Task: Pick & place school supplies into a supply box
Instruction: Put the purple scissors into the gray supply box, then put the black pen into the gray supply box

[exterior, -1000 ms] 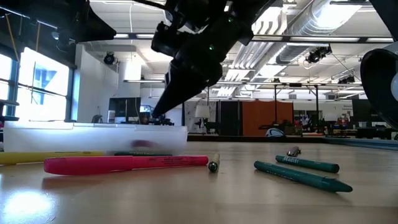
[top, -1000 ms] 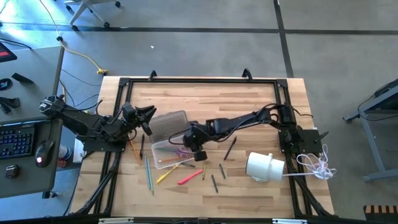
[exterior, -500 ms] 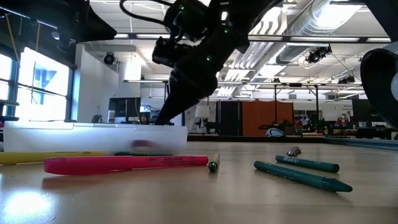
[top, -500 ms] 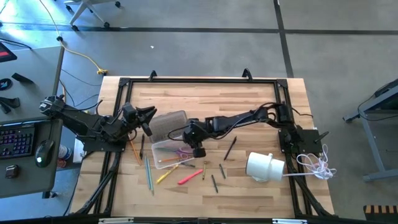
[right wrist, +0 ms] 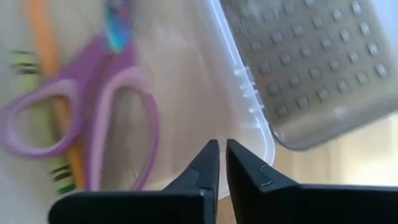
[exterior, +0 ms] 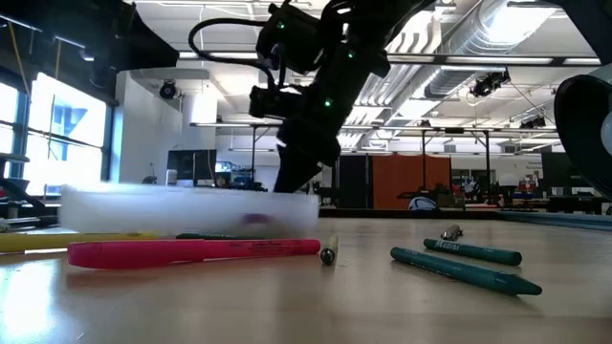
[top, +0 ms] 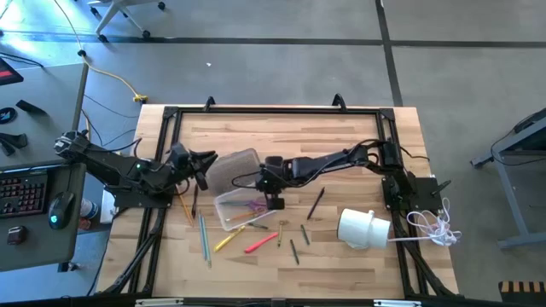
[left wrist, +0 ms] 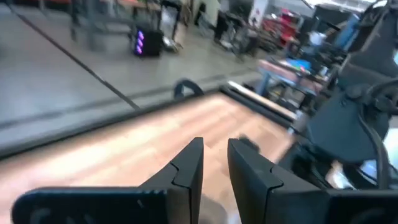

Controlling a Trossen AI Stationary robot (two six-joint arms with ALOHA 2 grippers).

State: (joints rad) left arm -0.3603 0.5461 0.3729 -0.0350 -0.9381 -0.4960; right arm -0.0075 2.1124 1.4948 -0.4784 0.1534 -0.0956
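The clear supply box (top: 241, 209) lies open at the table's middle, its ribbed lid (top: 230, 169) spread out on its far side. Inside it lie purple scissors (right wrist: 93, 118) and an orange pencil (right wrist: 53, 93). My right gripper (right wrist: 222, 148) is shut and reaches down into the box next to a corner, seen in the low view as my right gripper (exterior: 287, 184). My left gripper (top: 207, 159) waits just left of the lid, open and with nothing between its fingers in the left wrist view (left wrist: 214, 152). Loose pens and markers lie around the box. My right gripper comes from above, its shut fingers inside the box close to the wall (right wrist: 258, 134) at the corner next to the lid. Whether the fingers touch that wall I cannot tell.
A pink marker (top: 260, 242), a yellow pen (top: 226, 241), green pens (top: 205, 234) and dark pencils (top: 316, 203) lie near and right of the box. A white cylinder (top: 363, 228) and a white cord (top: 435, 223) sit at the right.
My right gripper has shut and gone toward the table's far right and down into the box from above its rim. The box has slid toward the table's right edge and turned a little.
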